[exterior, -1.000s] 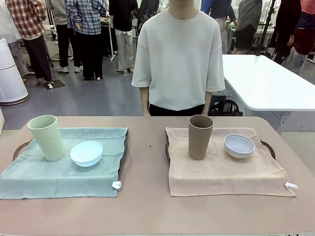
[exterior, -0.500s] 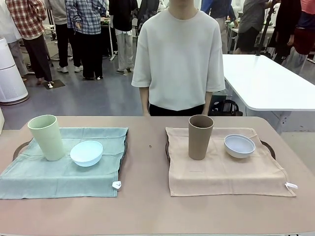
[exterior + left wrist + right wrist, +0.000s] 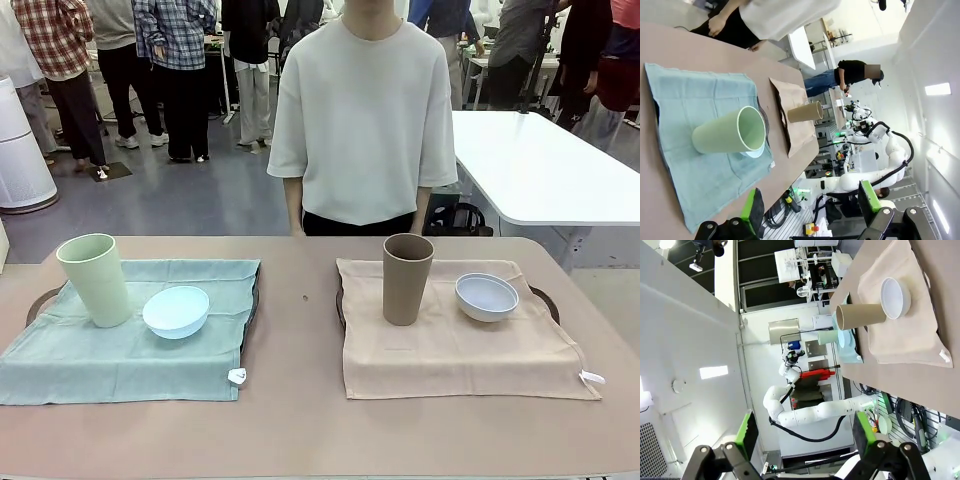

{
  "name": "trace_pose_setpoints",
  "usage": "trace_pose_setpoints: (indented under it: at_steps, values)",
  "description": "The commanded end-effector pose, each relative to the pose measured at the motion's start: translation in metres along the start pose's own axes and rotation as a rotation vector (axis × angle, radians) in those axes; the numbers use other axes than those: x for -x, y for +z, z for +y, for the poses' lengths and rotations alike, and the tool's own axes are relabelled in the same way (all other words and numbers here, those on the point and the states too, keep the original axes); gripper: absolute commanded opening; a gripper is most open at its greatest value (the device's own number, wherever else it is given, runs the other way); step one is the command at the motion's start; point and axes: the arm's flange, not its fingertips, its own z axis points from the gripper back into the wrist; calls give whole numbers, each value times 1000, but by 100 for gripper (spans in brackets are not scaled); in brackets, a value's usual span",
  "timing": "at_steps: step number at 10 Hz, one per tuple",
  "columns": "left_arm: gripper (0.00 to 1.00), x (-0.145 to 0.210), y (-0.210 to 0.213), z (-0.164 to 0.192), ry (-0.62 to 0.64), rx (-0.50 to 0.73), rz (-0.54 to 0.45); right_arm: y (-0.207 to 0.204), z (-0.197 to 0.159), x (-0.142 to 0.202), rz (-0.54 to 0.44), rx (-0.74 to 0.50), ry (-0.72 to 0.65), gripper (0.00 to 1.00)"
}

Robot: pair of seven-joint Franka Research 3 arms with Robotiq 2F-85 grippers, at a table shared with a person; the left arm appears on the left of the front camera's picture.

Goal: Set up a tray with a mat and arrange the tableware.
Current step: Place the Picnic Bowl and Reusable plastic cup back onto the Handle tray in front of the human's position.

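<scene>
Two place settings look basically laid out on the brown bench (image 3: 300,420) already. On the robot's left, a teal cloth mat (image 3: 120,350) is draped over a dark tray (image 3: 252,300) that only peeks out at the edges, with a tall pale green handleless tumbler (image 3: 95,280) standing upright near the far corner and a small light blue round bowl (image 3: 176,311) just beside it. On the right, a beige cloth mat (image 3: 450,350) covers another dark tray (image 3: 545,298), carrying a tall brown handleless tumbler (image 3: 407,278) and a small white round bowl (image 3: 487,296), near each other but not touching.

Both arms are pulled back off the bench. The left gripper (image 3: 810,210) has its jaws released and wide, nothing between the green pads, pointing nearly level with the teal side at one side of its view. The right gripper (image 3: 802,435) is the same, spread and empty, pointing nearly level with the beige side at one side of its view.

If anything's left, it's tidying, I reckon. The near edge of the teal mat hangs past its tray, though I can't really tell how far the tray runs under the cloth. For any nudge, I'd come straight down on a tumbler, pinch across the rim wall gently, and lift clear before moving so the cloth doesn't drag and wrinkle. Bowls are shallow, so grab the rim, not the belly.
</scene>
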Motion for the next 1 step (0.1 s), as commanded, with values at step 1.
trace_pose_setpoints:
  at_steps: [1]
  values:
    - [100,4,-3,-3,10,-19,-3,5,-1,2,2,-6,-1,100]
